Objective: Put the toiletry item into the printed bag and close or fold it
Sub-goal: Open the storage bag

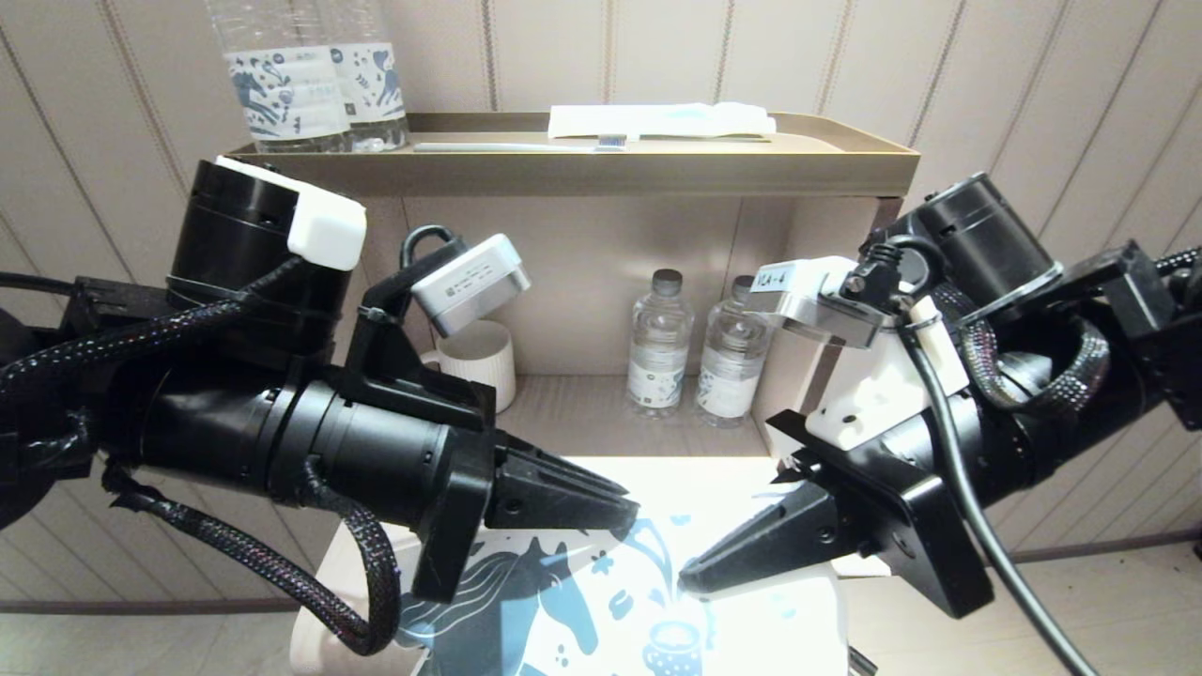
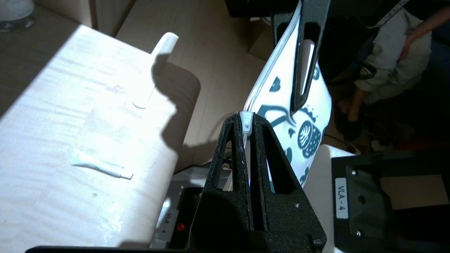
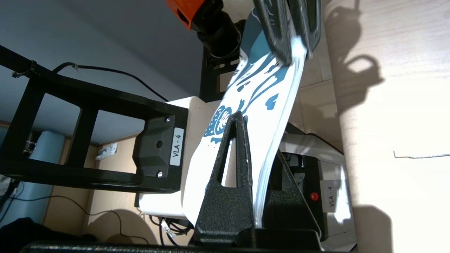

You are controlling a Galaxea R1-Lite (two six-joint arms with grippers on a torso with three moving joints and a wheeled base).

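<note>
Printed bag (image 1: 601, 601) hangs in the air between both grippers, off the front edge of the pale wooden worktop (image 2: 52, 147); the left gripper (image 2: 248, 123) has its jaws clamped together on the zip slider partway along the zip, the right gripper (image 3: 262, 168) has its jaws clamped on one end, and part of the pouch is stretched between them, with the bag's blue horse and cup print facing up toward the head camera. Toiletry item (image 2: 153, 70), the plain white stick, lies flat on the worktop with its rounded tip reaching past the far edge, well apart from the bag; a small white tube (image 2: 102, 165) lies nearer, with bare surface around it. Behind stands a shelf unit (image 1: 601, 174) holding water bottles (image 1: 657, 343), a ribbed white mug (image 1: 479, 361) and a toothbrush (image 1: 526, 145) on top. Labels on the robot read "VLA - 4".
</note>
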